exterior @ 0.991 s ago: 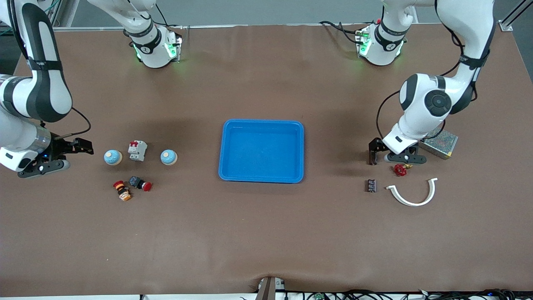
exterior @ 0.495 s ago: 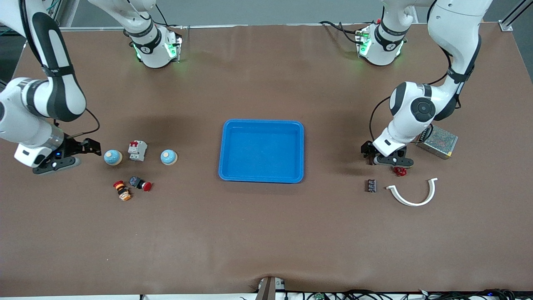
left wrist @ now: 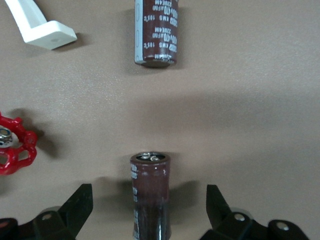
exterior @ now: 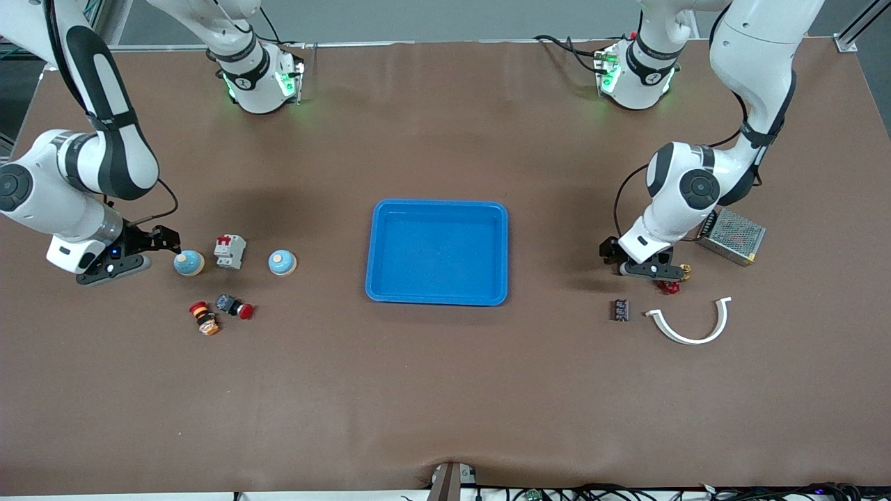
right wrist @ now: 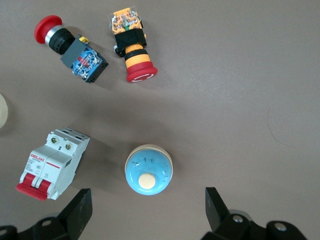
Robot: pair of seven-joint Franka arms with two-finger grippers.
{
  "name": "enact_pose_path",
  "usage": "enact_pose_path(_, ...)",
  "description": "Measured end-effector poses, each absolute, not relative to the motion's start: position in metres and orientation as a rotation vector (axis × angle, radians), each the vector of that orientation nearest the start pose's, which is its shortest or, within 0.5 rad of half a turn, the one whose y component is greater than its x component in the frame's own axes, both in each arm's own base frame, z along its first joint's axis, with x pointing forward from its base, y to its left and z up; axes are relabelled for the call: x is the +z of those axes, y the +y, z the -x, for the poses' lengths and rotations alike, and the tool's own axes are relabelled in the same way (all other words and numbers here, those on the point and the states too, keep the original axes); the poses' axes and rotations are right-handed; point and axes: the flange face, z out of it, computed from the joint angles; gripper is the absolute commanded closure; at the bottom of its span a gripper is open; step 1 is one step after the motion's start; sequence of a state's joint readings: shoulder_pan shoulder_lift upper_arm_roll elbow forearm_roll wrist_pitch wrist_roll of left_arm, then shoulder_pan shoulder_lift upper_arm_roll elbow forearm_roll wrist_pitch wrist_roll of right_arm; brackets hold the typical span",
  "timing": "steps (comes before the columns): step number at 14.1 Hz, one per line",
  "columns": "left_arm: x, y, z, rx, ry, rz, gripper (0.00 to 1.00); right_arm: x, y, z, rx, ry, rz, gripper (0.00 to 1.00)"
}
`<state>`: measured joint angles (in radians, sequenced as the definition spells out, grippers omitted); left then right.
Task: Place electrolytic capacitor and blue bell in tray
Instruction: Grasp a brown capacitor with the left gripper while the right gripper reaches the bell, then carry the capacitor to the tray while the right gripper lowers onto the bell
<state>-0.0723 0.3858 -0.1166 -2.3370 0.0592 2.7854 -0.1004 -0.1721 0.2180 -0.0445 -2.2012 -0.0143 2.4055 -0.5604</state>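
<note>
Fingers (right wrist: pixel 80 212) of the right gripper (exterior: pixel 166 240) stand wide apart and hold nothing, well above the desk (exterior: pixel 445 390) just beside a blue bell (exterior: pixel 188 263); a second blue bell (exterior: pixel 282 262) sits nearer the tray (exterior: pixel 437 299). Mid-desk, the blue tray holds nothing. Toward the left arm's end, the left gripper (exterior: pixel 612 252) hangs with fingers (left wrist: pixel 77 207) spread wide around an electrolytic capacitor (left wrist: pixel 150 195), not yet gripping it; another capacitor (exterior: pixel 619 310) lies nearer the front camera.
</note>
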Motion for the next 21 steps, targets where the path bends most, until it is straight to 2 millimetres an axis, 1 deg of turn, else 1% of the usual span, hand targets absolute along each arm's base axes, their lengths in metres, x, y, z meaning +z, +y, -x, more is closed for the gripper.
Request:
enact_pose_path(1, 0.178, -0.103, -0.512, -0.100, 0.214, 3.162, 0.14, 0.279, -0.119, -0.537, 0.016, -0.561, 3.108, 0.00)
enact_pose_path(2, 0.178, -0.103, -0.512, -0.102, 0.219, 3.161, 0.49, 0.275, -0.118, -0.534, 0.000, -0.573, 3.110, 0.00)
enact_pose_path(3, 0.178, -0.103, -0.512, -0.103, 0.224, 3.158, 0.81, 0.270, -0.118, -0.530, -0.010, -0.597, 3.108, 0.00)
enact_pose_path(4, 0.178, -0.103, -0.512, -0.104, 0.229, 3.156, 1.00, 0.266, -0.118, -0.528, -0.010, -0.623, 3.103, 0.00)
enact_pose_path(6, 0.178, -0.102, -0.512, -0.106, 0.246, 3.147, 1.00, 0.260, -0.121, -0.524, -0.004, -0.652, 3.096, 0.00)
enact_pose_path(10, 0.178, -0.101, -0.513, -0.109, 0.251, 3.143, 1.00, 0.248, -0.123, -0.523, 0.002, -0.682, 3.089, 0.00)
enact_pose_path(12, 0.181, -0.101, -0.515, -0.117, 0.204, 3.147, 1.00, 0.238, -0.124, -0.523, -0.005, -0.707, 3.087, 0.00)
enact_pose_path(13, 0.184, -0.102, -0.515, -0.116, 0.144, 3.150, 1.00, 0.232, -0.124, -0.523, 0.000, -0.716, 3.084, 0.00)
enact_pose_path(15, 0.195, -0.104, -0.517, -0.088, -0.032, 3.147, 1.00, 0.222, -0.124, -0.522, 0.008, -0.723, 3.080, 0.00)
enact_pose_path(17, 0.214, -0.111, -0.521, 0.004, -0.180, 3.110, 1.00, 0.215, -0.123, -0.521, 0.022, -0.725, 3.076, 0.00)
enact_pose_path(18, 0.226, -0.120, -0.524, 0.050, -0.242, 3.087, 1.00, 0.211, -0.123, -0.521, 0.027, -0.725, 3.074, 0.00)
enact_pose_path(19, 0.241, -0.131, -0.529, 0.059, -0.332, 3.068, 1.00, 0.208, -0.123, -0.520, 0.031, -0.726, 3.073, 0.00)
enact_pose_path(21, 0.263, -0.163, -0.533, 0.025, -0.625, 3.029, 1.00, 0.200, -0.123, -0.520, 0.037, -0.728, 3.071, 0.00)
